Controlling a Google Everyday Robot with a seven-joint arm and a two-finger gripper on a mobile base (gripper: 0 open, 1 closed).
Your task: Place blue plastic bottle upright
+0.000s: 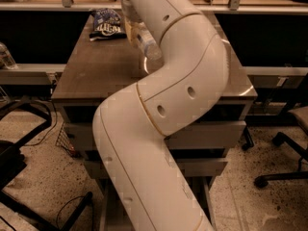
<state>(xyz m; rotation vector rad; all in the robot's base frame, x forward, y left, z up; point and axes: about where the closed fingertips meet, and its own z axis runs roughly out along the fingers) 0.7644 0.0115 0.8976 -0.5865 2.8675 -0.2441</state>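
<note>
The blue plastic bottle (148, 46) looks clear and ribbed. It lies tilted, with its base pointing down and right, over the far middle of the brown table (96, 69). My gripper (136, 34) sits at the end of the white arm, which comes in from the lower middle and hides most of the gripper. The gripper is shut on the bottle's upper part and holds it just above the tabletop.
A blue crinkled snack bag (107, 23) lies at the table's far left. Another clear bottle (6, 57) stands on a ledge at the far left. An office chair base (286, 170) is at the right and black chair legs (24, 158) at the left.
</note>
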